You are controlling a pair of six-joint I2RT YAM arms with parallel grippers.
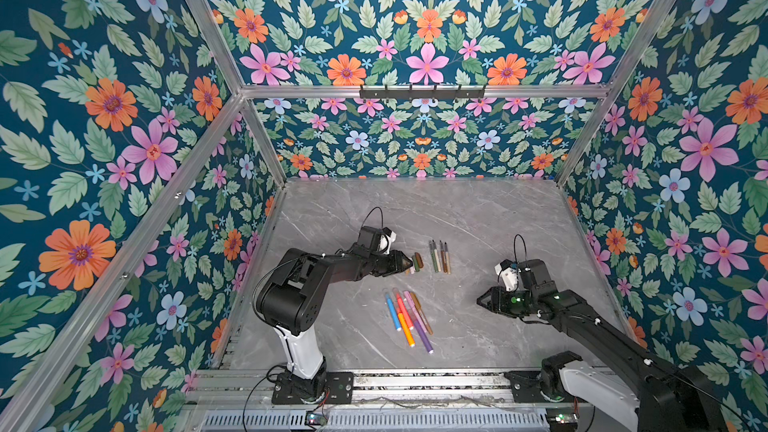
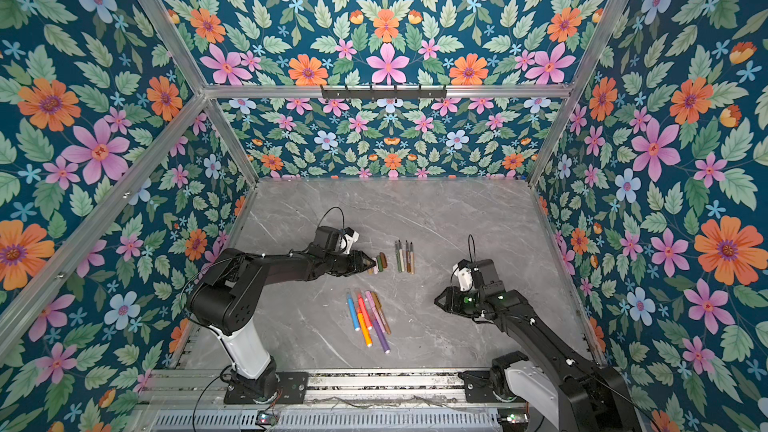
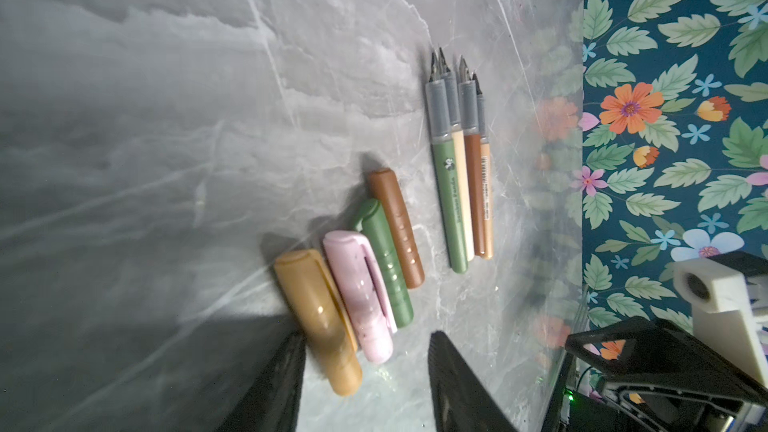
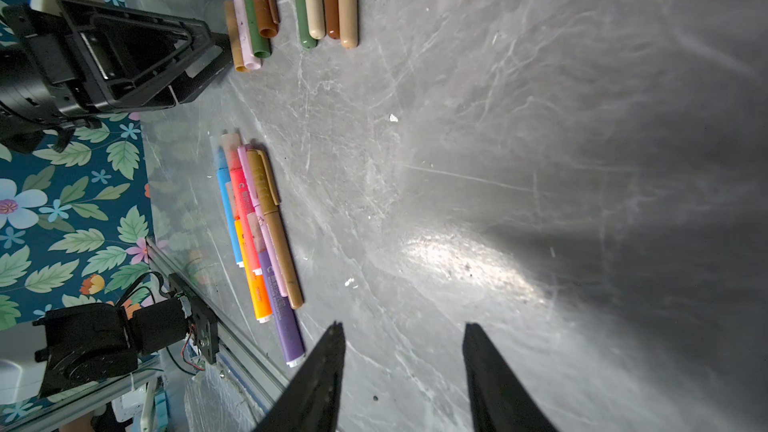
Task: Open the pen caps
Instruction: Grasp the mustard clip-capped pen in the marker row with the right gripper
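Several loose pen caps lie side by side on the marble: tan [image 3: 318, 318], pink [image 3: 357, 293], green [image 3: 384, 264] and brown [image 3: 397, 226]; both top views show the row [image 1: 416, 262] [image 2: 381, 262]. My left gripper [image 3: 365, 338] [image 1: 405, 264] [image 2: 368, 264] is open at that row's end, and the tan cap's near end lies between its jaws on the table. Beside the caps lie several uncapped pens [image 3: 457, 185] [image 1: 439, 257]. A bundle of capped pens [image 1: 409, 318] [image 4: 262, 234] lies nearer the front. My right gripper [image 4: 405, 328] [image 1: 482, 300] [image 2: 439, 300] is open and holds nothing, over bare marble right of the bundle.
Floral walls [image 1: 124, 151] close in the left, back and right sides. An aluminium rail [image 1: 415, 380] with both arm bases runs along the front edge. The left gripper [image 4: 216, 52] shows in the right wrist view next to the caps [image 4: 251, 23].
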